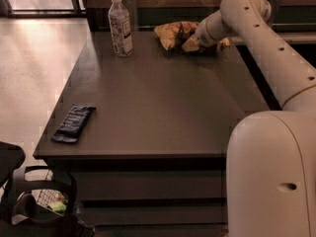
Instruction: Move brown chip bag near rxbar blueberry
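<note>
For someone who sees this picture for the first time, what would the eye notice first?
The big white robot arm fills the right side, its gripper at the brown chip bag on the far edge of the table. The rxbar blueberry lies at the near left corner; a clear bottle stands far left.

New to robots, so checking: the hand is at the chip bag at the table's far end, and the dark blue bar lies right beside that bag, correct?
Not quite. The hand is at the brown chip bag at the table's far end, but the rxbar blueberry lies far from it, by the near left edge, as the camera view shows.
</note>
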You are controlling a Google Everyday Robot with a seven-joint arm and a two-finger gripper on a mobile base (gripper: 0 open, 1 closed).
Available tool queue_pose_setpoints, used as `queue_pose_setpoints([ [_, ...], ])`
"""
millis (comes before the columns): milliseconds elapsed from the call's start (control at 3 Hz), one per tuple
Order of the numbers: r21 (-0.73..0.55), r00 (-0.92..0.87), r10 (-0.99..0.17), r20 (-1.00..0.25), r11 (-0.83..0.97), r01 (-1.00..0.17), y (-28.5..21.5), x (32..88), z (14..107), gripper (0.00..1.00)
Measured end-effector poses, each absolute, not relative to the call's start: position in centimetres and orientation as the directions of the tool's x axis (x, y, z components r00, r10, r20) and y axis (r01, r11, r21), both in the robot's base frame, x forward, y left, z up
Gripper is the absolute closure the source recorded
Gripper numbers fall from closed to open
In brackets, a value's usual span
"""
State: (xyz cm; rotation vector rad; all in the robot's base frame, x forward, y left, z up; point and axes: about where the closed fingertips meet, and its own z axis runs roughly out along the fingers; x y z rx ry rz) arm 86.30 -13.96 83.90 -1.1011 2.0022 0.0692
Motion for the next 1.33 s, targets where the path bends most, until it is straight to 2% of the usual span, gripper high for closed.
queue_pose_setpoints([
  [333, -0.325, -0.263, -0.677, -0.687, 0.610, -0.723, -13.8, 86.3, 84.4, 1.00],
  [1333, -0.416, -0.191, -0.702, -0.686, 0.594, -0.688, -15.9, 82.9, 94.7, 1.00],
])
